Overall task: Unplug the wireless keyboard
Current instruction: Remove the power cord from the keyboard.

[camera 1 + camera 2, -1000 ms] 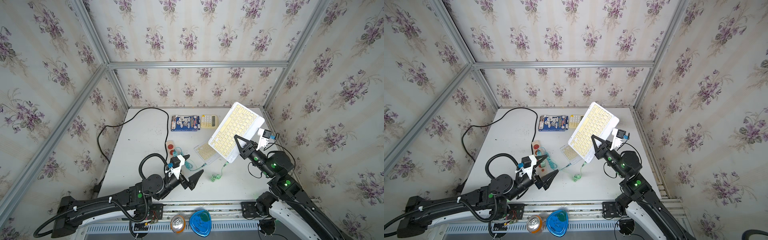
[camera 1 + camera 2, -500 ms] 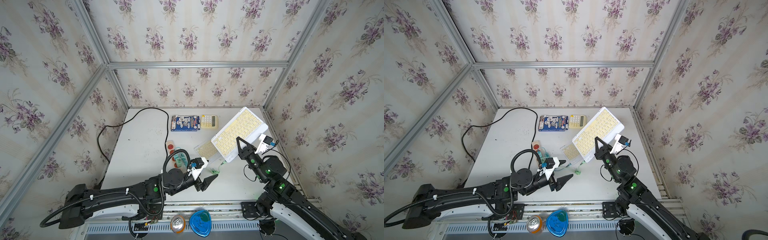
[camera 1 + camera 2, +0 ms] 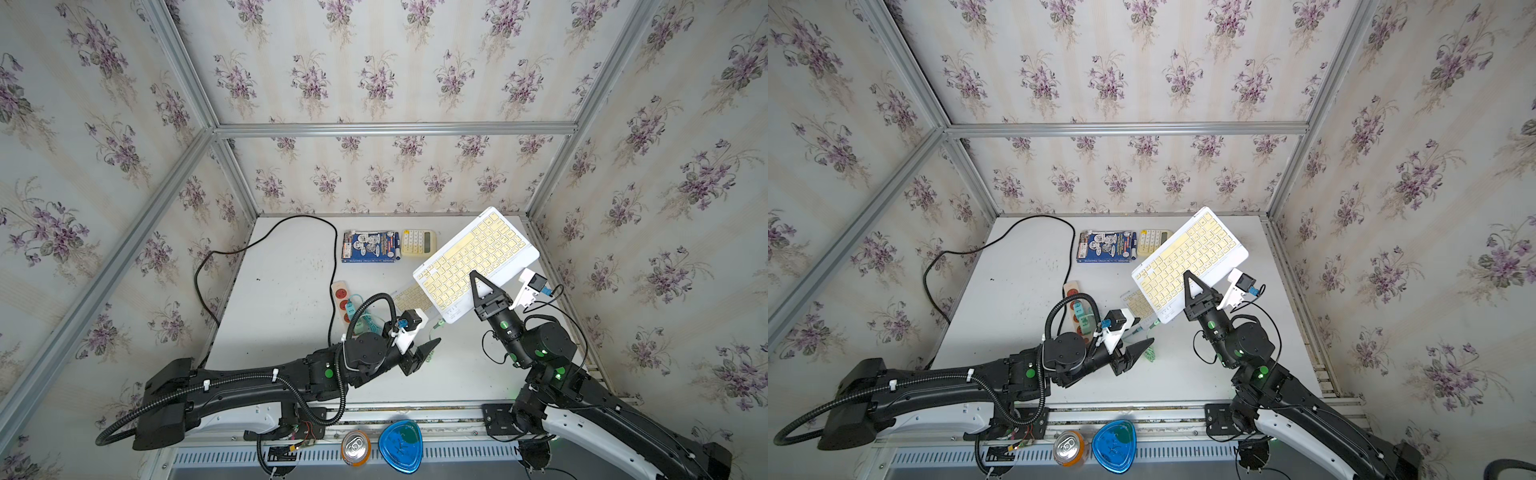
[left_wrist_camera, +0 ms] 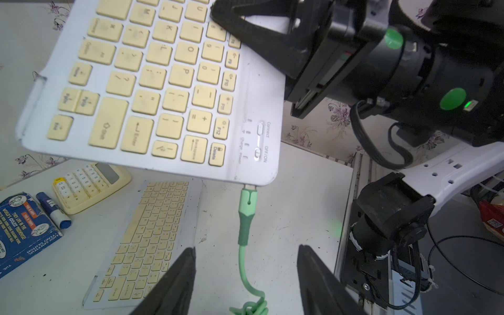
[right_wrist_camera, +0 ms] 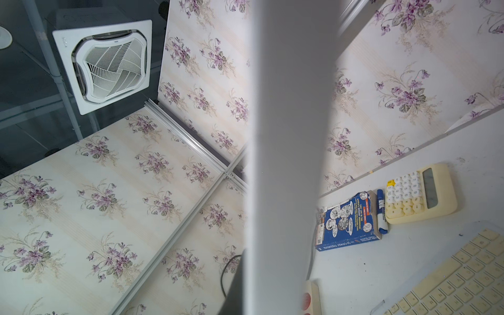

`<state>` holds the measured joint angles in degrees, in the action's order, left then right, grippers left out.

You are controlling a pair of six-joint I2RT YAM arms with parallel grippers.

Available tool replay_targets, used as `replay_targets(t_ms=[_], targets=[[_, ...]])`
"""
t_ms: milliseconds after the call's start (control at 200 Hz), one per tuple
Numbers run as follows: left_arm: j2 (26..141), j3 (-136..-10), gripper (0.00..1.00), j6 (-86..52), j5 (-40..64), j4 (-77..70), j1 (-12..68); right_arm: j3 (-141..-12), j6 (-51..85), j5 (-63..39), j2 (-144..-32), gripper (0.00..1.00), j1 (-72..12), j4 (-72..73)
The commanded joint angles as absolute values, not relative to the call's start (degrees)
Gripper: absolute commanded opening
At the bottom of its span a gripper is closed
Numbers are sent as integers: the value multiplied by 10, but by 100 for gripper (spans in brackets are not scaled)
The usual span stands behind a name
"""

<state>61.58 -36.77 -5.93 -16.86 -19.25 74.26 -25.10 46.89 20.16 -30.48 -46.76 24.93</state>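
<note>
White plastic with cream keys: in both top views the wireless keyboard (image 3: 478, 257) is lifted off the table (image 3: 291, 291) and tilted, at the right side, far from the front edge. The right gripper (image 3: 473, 276) is clamped on its near edge, one black finger lying over the keys. The left gripper (image 3: 426, 353) hangs high over the table, just beside the keyboard's near corner, with the green cable (image 3: 434, 326) close to its tips. A second keyboard (image 3: 405, 297) lies flat under the lifted one.

From the left wrist, the green cable (image 4: 247, 207) is plugged into the edge of the wireless keyboard (image 4: 152, 81) at its corner and hangs down. The two fingers (image 4: 180, 278) of the left gripper (image 4: 245, 248) stand apart, one on each side of the cable, not touching it.

From the right wrist, a wide grey blurred band hides the middle; I cannot tell what it is. Beside it stand a calculator (image 5: 421, 193) and a blue box (image 5: 346, 223).
</note>
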Motion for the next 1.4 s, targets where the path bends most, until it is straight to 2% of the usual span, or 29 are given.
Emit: replay_targets(t_ms=[0,285,305,440,614,739,939,1189,1394], targets=[[615,-370,60,-54,-166,-219,740,-263,481,198,-313,0,-470,320],[624,-381,56,-45,-164,-219,729,-264,514,192,-332,0,-487,343],[626,-381,51,-43,-163,-219,728,-265,513,190,-331,0,-488,345],[630,-386,45,-41,-161,-219,726,-270,514,189,-321,0,-493,337],[634,-398,27,-39,-147,-214,726,-261,523,189,-313,0,-496,343],[631,-400,22,-39,-135,-214,726,-258,527,195,-315,0,-498,341],[634,-418,21,-35,-127,-196,726,-257,533,198,-351,0,-505,361],[633,-418,2,-33,-138,-189,726,-245,531,217,-358,0,-511,374],[635,-417,0,-31,-139,-189,726,-238,532,221,-346,0,-511,371]])
